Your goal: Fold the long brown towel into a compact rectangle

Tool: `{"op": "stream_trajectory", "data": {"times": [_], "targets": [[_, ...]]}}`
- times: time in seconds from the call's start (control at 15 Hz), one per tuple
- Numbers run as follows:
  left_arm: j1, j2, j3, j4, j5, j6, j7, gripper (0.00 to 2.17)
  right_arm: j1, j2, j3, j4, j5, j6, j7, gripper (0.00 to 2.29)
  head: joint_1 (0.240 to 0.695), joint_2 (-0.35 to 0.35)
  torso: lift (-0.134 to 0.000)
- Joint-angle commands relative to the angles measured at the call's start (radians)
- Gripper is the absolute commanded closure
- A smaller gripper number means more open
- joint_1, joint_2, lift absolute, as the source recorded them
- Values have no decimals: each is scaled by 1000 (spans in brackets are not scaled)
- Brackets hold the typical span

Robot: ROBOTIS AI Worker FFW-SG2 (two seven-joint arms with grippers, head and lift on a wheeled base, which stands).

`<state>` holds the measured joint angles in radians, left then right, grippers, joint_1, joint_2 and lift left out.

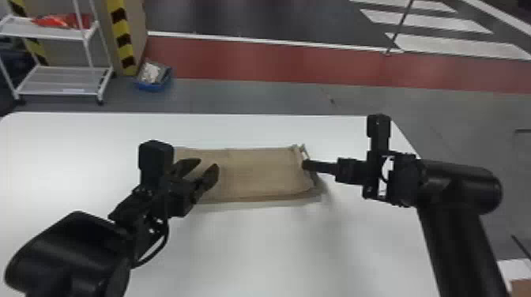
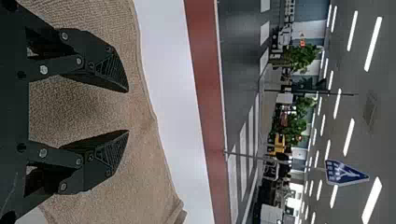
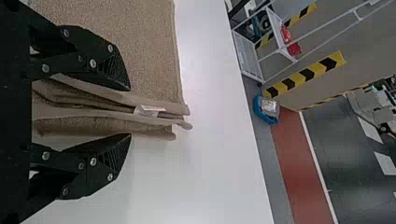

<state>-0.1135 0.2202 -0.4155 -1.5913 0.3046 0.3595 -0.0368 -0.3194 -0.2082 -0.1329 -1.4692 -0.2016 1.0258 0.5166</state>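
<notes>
1. On the white table (image 1: 257, 245), near its far edge, lies the brown towel (image 1: 257, 171), flat and already doubled into layers.
2. Orientation, as I see it: long axis runs side to side, from the robot's left to its right, roughly parallel to the table's far edge. Long sides face the robot and the far edge.
3. Right-hand end of towel: several layers end together there, the edges slightly raised, a small white tag (image 3: 149, 110) among them. Opposite end partly hidden behind the left tool (image 1: 207, 164).
4. Left tool: over the towel's left part, aimed away from the robot and toward its right. Fingers partly open, nothing gripped. Contact with the cloth: cannot tell.
5. Right tool (image 1: 306, 165): at the towel's right-hand end, aimed to the robot's left. Fingers partly open; the layered edges lie between them, unclamped.
6. Beyond the table, on the robot's left: white shelf rack (image 1: 51, 79), blue box (image 1: 152, 87) on the floor beside it.
</notes>
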Motion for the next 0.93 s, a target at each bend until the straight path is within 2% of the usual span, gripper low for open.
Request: {"op": "stream_trajectory", "data": {"times": [0.0,0.4,0.87], "targets": [[3,1,1,-1,1,-1,0,684,8,0,3,-5,30,-5,-3,60,695,-184,-128],[9,1,0,-4,1,2,0,684,5,6,6,9,45,-36,-6,151,695,-193,-128],[28,4,9,-21,7,-1,2,684,-32,12,61,61,91,-36,-6,194,695,-182,-128]]}}
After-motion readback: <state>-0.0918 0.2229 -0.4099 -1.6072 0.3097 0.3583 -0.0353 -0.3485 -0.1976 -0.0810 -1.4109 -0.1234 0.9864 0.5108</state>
